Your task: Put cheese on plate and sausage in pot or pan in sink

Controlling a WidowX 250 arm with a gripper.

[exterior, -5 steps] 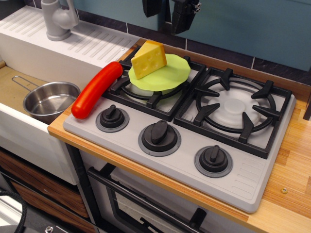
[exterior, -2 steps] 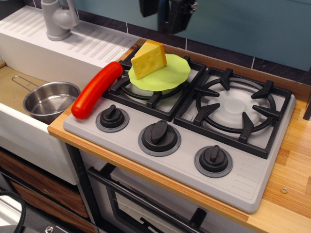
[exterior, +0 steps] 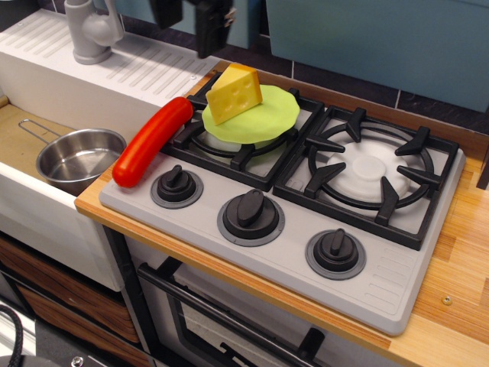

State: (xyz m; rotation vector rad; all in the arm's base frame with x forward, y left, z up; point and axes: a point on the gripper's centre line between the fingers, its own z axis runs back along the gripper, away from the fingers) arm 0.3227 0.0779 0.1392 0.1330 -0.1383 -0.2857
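The yellow cheese (exterior: 234, 93) stands on the lime-green plate (exterior: 256, 116), which rests on the left burner of the stove. The red sausage (exterior: 152, 141) lies slanted along the stove's left edge, near the sink (exterior: 23, 145). Inside the sink sits the shiny steel pot (exterior: 79, 159) with its wire handle pointing left. My gripper (exterior: 188, 21) hangs at the top of the view, above and to the left of the cheese, its black fingers apart and holding nothing.
A grey tap (exterior: 90, 29) stands on the ribbed white drainboard (exterior: 145, 69) behind the sink. The grey stove (exterior: 382, 260) has two black burner grates and three knobs. Wooden counter (exterior: 466, 252) runs along the right.
My gripper has moved left along the top of the view, from above the plate's right side to above and left of the cheese. Nothing else has moved.
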